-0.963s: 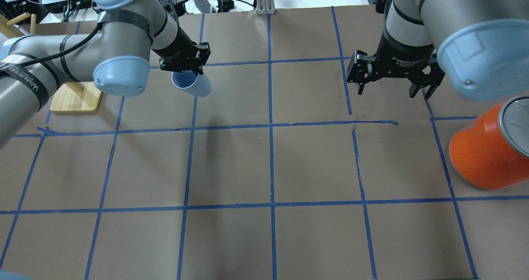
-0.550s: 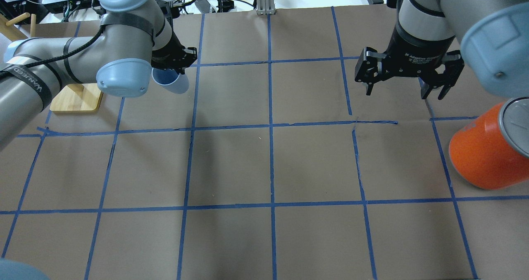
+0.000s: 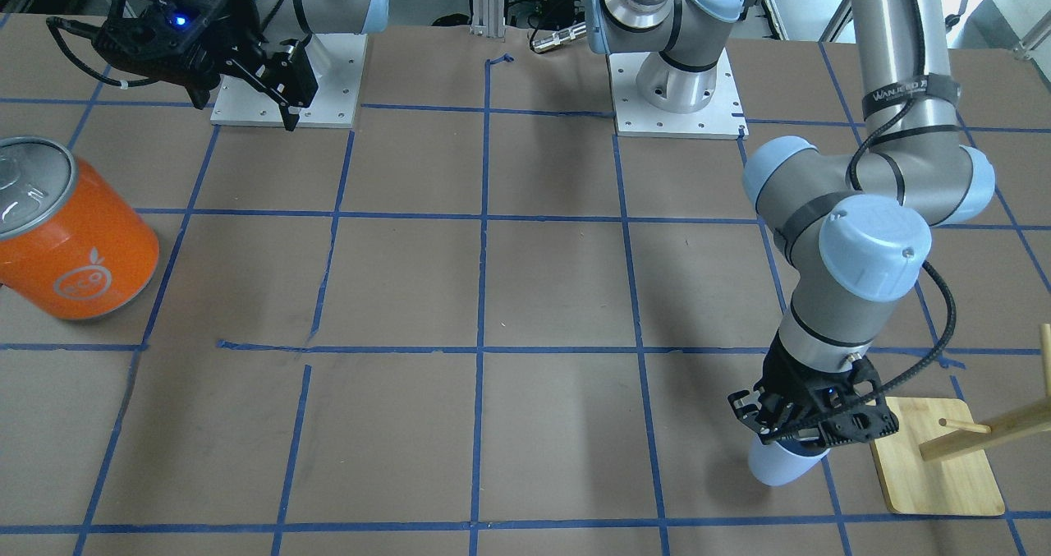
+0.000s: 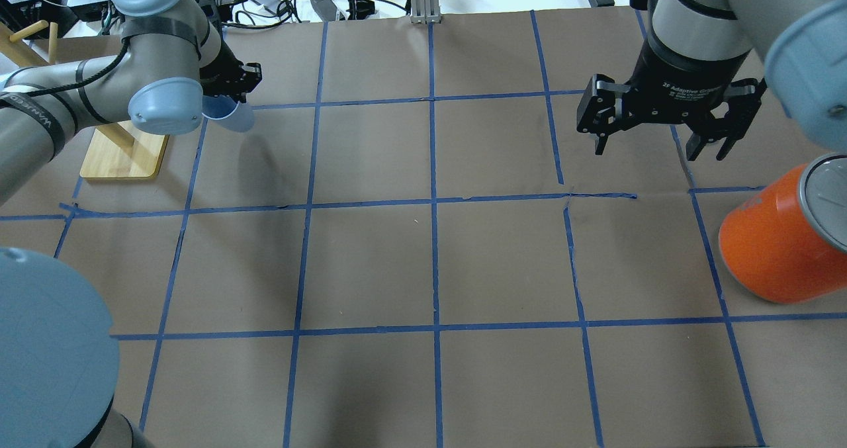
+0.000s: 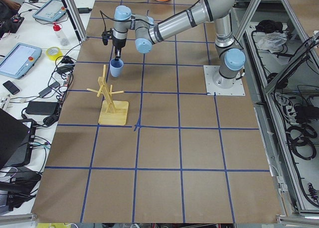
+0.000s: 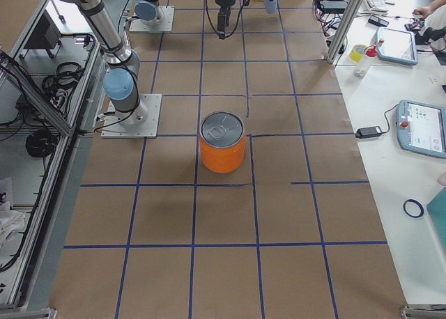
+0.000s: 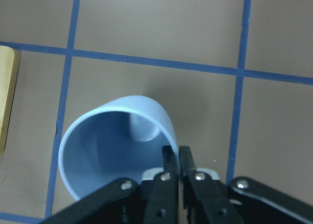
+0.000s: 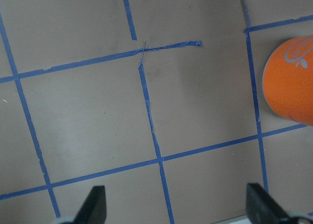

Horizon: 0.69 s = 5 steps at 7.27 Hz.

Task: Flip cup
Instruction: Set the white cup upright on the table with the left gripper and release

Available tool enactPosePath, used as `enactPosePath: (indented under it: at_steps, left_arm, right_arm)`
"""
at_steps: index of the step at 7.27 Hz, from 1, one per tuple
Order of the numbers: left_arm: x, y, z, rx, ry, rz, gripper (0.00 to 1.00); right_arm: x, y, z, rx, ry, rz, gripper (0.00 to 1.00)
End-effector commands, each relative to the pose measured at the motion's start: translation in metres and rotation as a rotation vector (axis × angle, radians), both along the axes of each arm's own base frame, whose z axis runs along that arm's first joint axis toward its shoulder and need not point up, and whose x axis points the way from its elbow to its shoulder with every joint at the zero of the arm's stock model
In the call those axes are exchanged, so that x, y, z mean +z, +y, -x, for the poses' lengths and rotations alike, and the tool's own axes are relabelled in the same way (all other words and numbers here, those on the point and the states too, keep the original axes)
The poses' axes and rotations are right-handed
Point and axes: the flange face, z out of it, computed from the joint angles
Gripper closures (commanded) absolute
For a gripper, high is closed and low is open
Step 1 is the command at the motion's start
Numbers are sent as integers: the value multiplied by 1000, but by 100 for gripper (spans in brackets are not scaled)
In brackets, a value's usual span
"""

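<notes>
The cup (image 4: 233,115) is a small pale blue tumbler with its mouth up, slightly tilted. My left gripper (image 4: 223,99) is shut on its rim wall, one finger inside and one outside, as the left wrist view shows (image 7: 175,154) with the cup (image 7: 112,145) below it. In the front-facing view the cup (image 3: 778,462) hangs under the left gripper (image 3: 803,439) beside the wooden stand. Its base is clear of the table. My right gripper (image 4: 655,147) is open and empty above the table, and it also shows in the front-facing view (image 3: 246,108).
A wooden peg stand (image 4: 122,153) on a bamboo base stands just left of the cup, seen also in the front-facing view (image 3: 936,457). A large orange can (image 4: 781,249) with a silver top stands at the right edge. Blue tape lines (image 4: 433,203) grid the brown table.
My left gripper has carried the cup leftward and toward the far side, close to the wooden stand. My right gripper has shifted slightly right and stayed open.
</notes>
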Motion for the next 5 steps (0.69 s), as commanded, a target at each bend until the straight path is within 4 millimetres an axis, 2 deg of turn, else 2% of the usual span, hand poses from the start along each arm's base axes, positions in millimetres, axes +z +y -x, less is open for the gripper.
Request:
enactPosePath:
  at_steps: [1, 2, 3, 4, 5]
  left_arm:
    - [-21, -7, 17, 4, 51, -1, 100]
    - [-13, -5, 19, -3, 35, -3, 100]
    - [-3, 3, 18, -51, 15, -49, 100]
    - [-5, 5, 11, -58, -57, -78, 100]
    - [-15, 5, 11, -50, -51, -112, 100]
  right_arm:
    - [21, 7, -1, 4, -18, 54, 0]
    - [26, 4, -1, 7, -18, 85, 0]
    - [35, -17, -3, 50, -36, 203, 0]
    - [20, -36, -8, 59, -75, 184, 0]
    - [24, -53, -14, 88, -129, 204, 0]
